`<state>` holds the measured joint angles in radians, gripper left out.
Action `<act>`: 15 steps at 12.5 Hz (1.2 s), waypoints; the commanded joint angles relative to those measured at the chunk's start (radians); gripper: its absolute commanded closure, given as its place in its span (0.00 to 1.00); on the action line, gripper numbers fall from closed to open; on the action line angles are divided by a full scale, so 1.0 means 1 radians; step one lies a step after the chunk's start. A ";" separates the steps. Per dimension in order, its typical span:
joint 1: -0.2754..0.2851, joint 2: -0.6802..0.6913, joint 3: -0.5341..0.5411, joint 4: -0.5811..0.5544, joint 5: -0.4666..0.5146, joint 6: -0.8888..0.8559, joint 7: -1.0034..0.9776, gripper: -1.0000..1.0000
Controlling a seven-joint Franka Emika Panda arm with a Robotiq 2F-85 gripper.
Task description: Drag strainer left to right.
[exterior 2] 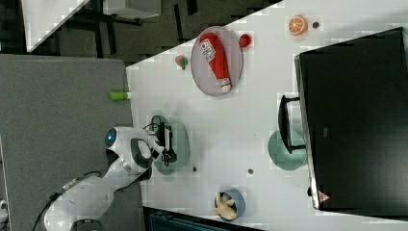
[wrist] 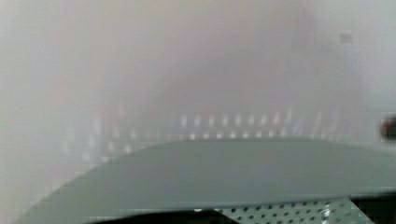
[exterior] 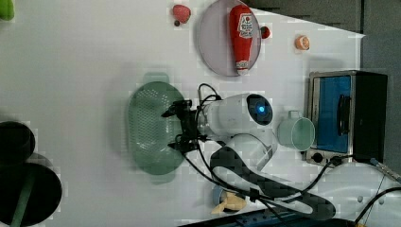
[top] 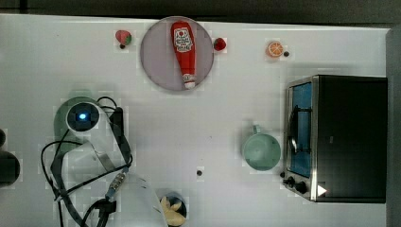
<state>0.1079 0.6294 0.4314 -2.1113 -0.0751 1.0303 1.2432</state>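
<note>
Pincer sitting over the strainer's rim; open white surface lying toward the mug.

The strainer (exterior: 151,125) is resting near the top view's left edge of the white surface (top: 203,113), its long axis running up and down in the left view, a tab handle at each end. The pincer (exterior: 176,128) is hanging over the rim on the left view's right; its fingers are spread. Bare room is stretching between the strainer and the teal mug (top: 261,151), which is standing beside the toaster oven (top: 338,137). The strainer is pale green, oval plastic, its wall dotted with rows of tiny holes.
</note>
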 commanded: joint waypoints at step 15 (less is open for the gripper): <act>-0.054 -0.231 -0.298 -0.244 -0.009 0.051 -0.159 0.00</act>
<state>0.0872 0.4299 0.1813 -2.3438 -0.0840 1.0889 1.1748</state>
